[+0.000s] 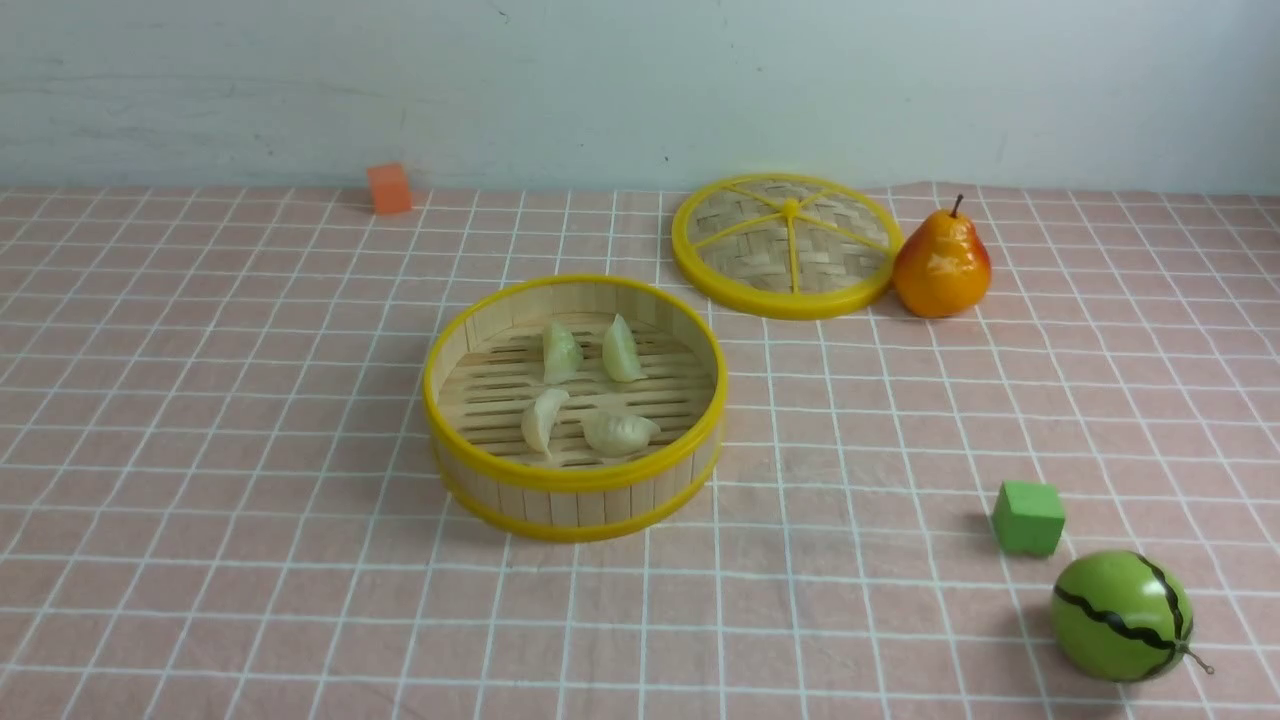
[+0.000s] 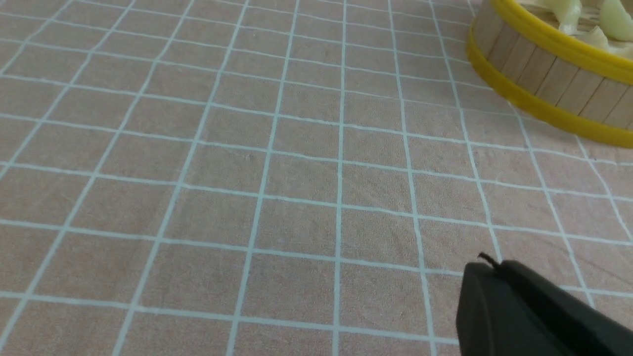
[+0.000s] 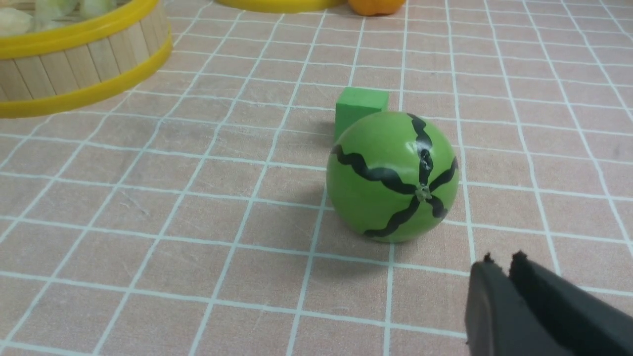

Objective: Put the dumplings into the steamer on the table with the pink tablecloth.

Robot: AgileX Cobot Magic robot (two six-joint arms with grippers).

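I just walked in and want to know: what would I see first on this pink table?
The round steamer in the middle, with four pale dumplings on its slats. Its yellow woven lid lies flat behind it, beside a shiny orange pear. Near the front right sits a striped toy watermelon by a green cube.

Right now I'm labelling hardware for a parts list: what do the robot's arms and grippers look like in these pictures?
Only the tips show, in the wrist views. The left gripper is matt black with a rounded end and a thin black wisp at its tip. The right gripper is also matt black, two blunt fingers with rough, jagged tips and a narrow slit between them. No cables, markings or arm links are visible, and the front view shows neither arm.
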